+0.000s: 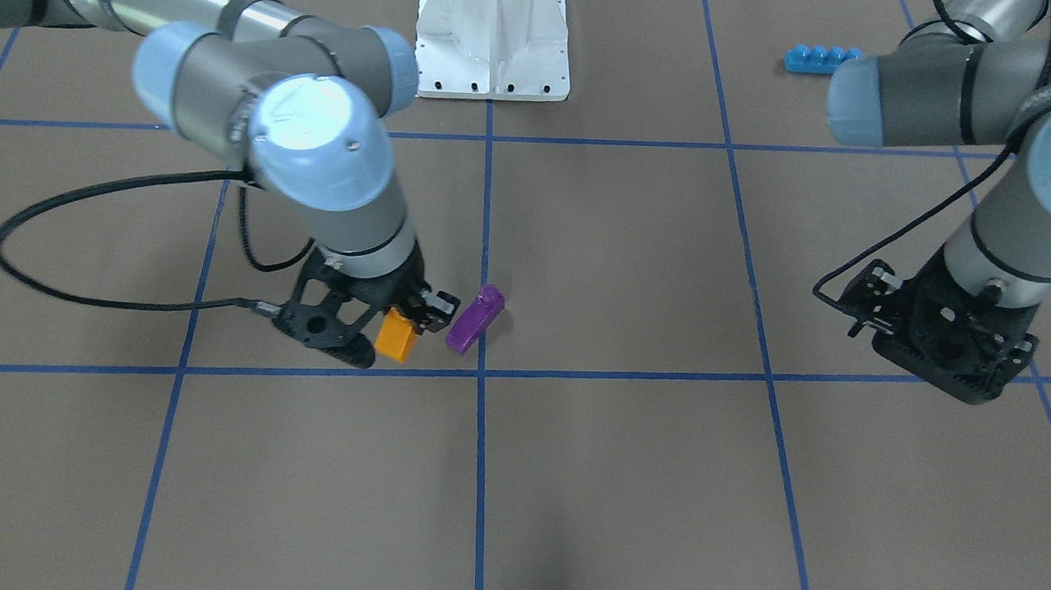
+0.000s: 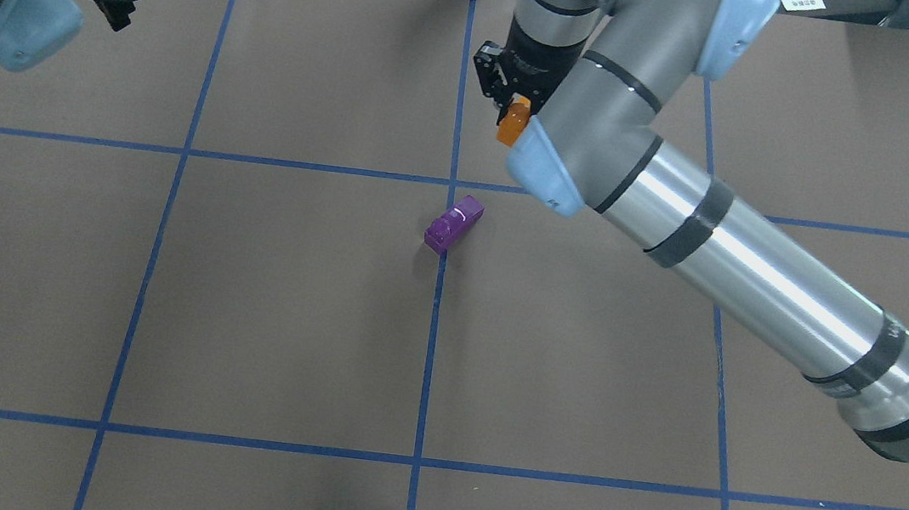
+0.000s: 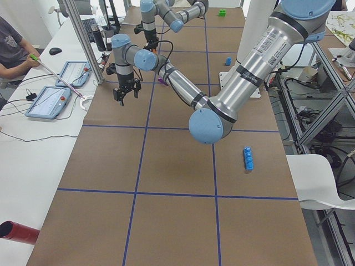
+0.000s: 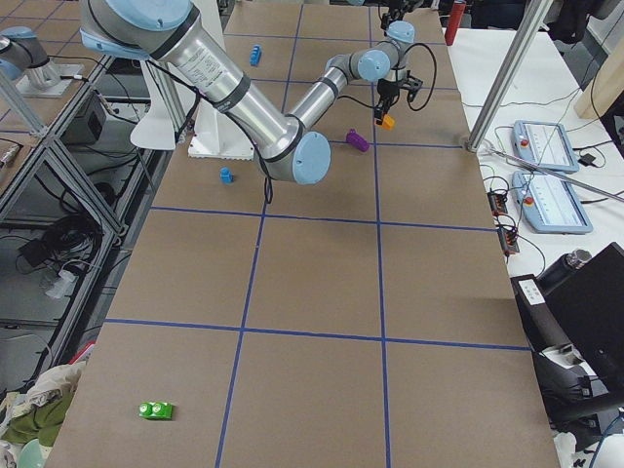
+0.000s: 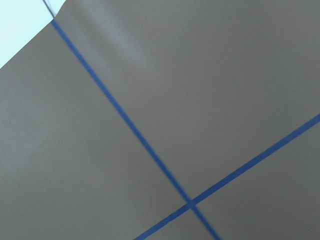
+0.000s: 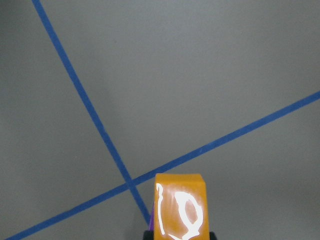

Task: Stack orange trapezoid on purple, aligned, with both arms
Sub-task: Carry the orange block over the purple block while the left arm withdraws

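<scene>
The right gripper (image 1: 391,326) pinched the orange trapezoid (image 1: 397,337) between its fingers and held it clear of the brown table (image 1: 633,273). It hung near the purple (image 1: 476,319) but, as we read it, not yet squarely above it. The purple brick lay on the centre tape line (image 2: 430,355), slanted against the grid. In the overhead view the orange brick showed just beyond it and a little to the right. Far off to the left, the left gripper (image 3: 126,98) hung over bare table, its fingers apparently spread with nothing between them.

We judged the carry to be in hand, with the placing to come. To do it well, the wrist should turn until the orange's slope matched the purple's slant. The brick should then be centred over the single stud and lowered straight down. Though the purple is small and glossy and could skid, the idle left gripper need not steady it first. The right fingers should part only once the orange sat flush.
</scene>
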Tool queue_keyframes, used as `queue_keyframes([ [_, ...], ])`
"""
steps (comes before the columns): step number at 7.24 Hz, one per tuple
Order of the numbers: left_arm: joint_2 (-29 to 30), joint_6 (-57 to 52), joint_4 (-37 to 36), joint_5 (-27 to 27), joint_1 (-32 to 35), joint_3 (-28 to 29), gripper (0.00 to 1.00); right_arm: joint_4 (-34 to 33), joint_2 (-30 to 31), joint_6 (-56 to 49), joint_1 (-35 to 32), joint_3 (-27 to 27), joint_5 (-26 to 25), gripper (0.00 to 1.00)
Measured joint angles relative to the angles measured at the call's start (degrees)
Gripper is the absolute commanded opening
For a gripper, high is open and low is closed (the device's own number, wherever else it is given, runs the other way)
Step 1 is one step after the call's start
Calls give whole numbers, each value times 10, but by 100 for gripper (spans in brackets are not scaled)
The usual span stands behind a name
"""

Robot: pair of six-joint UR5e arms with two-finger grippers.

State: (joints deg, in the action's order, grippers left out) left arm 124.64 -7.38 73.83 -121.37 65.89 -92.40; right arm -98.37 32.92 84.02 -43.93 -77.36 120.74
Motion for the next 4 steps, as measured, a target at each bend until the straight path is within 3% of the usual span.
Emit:
queue_keyframes([
  [4, -81, -17, 3, -50, 45, -23, 100, 7, -17, 190, 79, 21, -62, 0],
])
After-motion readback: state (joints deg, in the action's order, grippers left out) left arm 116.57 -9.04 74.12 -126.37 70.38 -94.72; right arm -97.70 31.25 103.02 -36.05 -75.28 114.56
